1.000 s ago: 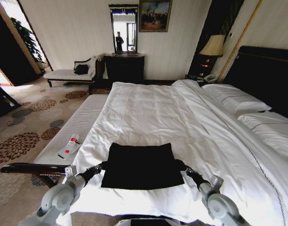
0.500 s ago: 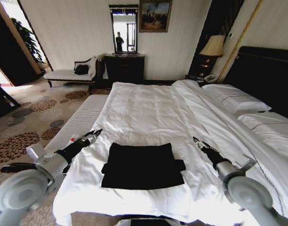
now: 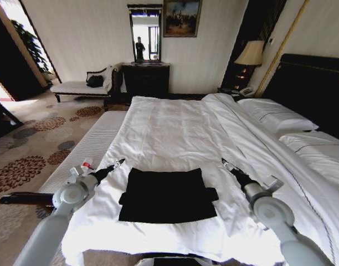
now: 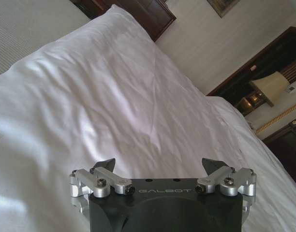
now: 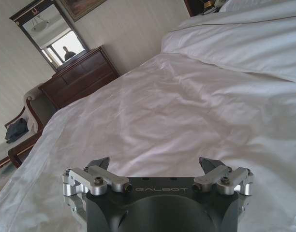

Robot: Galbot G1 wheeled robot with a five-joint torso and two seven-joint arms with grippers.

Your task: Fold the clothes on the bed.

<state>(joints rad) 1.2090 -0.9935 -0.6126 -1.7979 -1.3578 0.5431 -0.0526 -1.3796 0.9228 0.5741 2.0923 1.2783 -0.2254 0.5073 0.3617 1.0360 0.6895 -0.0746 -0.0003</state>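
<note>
Head view: the black T-shirt [image 3: 167, 195] lies flat, its sleeve ends sticking out at both sides, on the white sheets of the bed [image 3: 180, 133], close to the near edge and roughly centred between my two arms. My left gripper [image 3: 118, 163] is raised just beside the shirt's left far corner, tip pointing toward the headboard side, clear of the cloth. My right gripper [image 3: 225, 163] is raised off the shirt's right far corner, also clear of the cloth. Neither holds anything. A small red-and-white item [image 3: 86, 164] sits on the white-cushioned bench [image 3: 86, 149] beside the bed, partly behind my left arm.

Left wrist view: my left gripper [image 4: 160, 166] has its fingers [image 4: 107, 164] spread well apart, with only bare white sheet [image 4: 104, 106] showing between them.

Right wrist view: my right gripper [image 5: 155, 163] likewise stands with fingers [image 5: 100, 162] wide apart, empty, over smooth white bedding [image 5: 177, 116]; a dark dresser [image 5: 82, 77] with a mirror stands against the far wall.
</note>
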